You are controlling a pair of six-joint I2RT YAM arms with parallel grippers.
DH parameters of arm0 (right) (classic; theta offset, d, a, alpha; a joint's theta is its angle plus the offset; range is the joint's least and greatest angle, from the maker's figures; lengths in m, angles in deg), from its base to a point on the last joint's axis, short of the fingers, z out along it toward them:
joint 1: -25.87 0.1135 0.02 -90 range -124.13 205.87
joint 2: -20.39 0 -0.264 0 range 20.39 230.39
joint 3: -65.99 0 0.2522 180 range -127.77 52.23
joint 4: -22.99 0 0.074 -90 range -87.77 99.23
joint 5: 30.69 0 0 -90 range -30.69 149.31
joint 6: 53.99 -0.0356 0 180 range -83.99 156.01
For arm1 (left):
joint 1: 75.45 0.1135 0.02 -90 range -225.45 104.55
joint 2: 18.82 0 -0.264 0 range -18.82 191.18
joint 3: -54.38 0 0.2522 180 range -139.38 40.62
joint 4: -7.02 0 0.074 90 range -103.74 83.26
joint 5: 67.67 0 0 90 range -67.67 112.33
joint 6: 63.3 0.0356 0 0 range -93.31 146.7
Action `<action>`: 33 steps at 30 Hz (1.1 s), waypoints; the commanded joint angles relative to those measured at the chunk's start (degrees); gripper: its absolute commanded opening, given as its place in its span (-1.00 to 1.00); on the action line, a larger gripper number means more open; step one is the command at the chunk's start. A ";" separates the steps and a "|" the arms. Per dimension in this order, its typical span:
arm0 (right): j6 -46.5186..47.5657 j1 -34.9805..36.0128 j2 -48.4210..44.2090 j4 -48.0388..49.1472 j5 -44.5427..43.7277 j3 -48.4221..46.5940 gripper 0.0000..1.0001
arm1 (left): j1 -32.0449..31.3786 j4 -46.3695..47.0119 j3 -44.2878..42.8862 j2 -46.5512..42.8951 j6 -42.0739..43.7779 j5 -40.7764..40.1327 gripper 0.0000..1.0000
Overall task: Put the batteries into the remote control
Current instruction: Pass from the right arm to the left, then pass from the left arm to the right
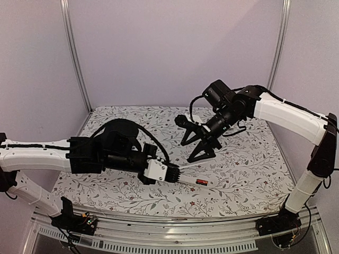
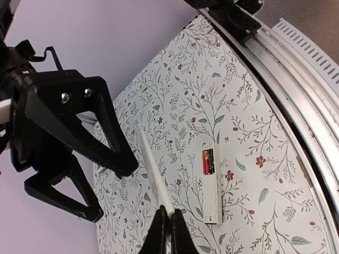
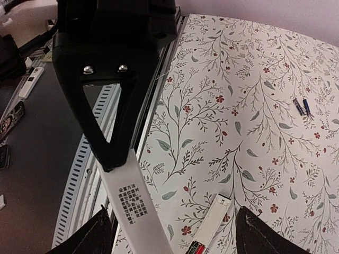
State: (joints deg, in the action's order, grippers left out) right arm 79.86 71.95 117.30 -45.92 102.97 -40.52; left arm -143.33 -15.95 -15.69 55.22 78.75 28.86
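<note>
Left gripper (image 2: 168,212): jaws closed tight, pinching one end of a thin white cover (image 3: 135,211). The cover is seen edge-on from the left wrist, and its printed face shows from the right wrist. It is lifted off the table and slants away from the fingertips.

Right gripper (image 1: 186,152): jaws spread wide, holding nothing, hanging above the cloth just beyond the left gripper. From the right wrist the cover runs through the gap between its two fingers. Whether it touches either finger cannot be told.

Remote control (image 2: 214,197): a slim white bar lying flat on the cloth well below the left fingertips, apart from them, with its back turned up and the battery bay uncovered. Batteries (image 2: 207,161), black and red, sit side by side in the bay at one end of the remote.

Two loose batteries (image 3: 302,107): small dark cylinders lying close together on the cloth, well apart from the remote.

Floral cloth (image 1: 254,169): covers the table. A slotted metal rail (image 2: 296,79) borders its near edge.
</note>
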 commanded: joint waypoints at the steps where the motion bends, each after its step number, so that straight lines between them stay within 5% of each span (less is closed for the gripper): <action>1: 2.98 1.95 1.15 -5.63 -3.17 -0.69 0.58 | -2.25 -5.72 -0.99 1.05 3.42 -6.33 -1.00; 15: 4.61 4.02 5.80 -5.60 -6.98 -1.15 0.41 | -4.38 -4.93 -0.32 0.00 4.49 -8.19 -1.00; 33: 8.22 5.33 5.56 -6.89 -3.40 -1.56 -0.35 | -4.21 -2.62 2.34 -1.70 4.30 -8.64 -1.00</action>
State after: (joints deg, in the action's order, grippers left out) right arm 87.30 76.87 123.74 -52.44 98.12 -40.87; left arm -146.78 -19.51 -14.29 54.60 83.08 19.72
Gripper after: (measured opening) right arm 0.343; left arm 0.007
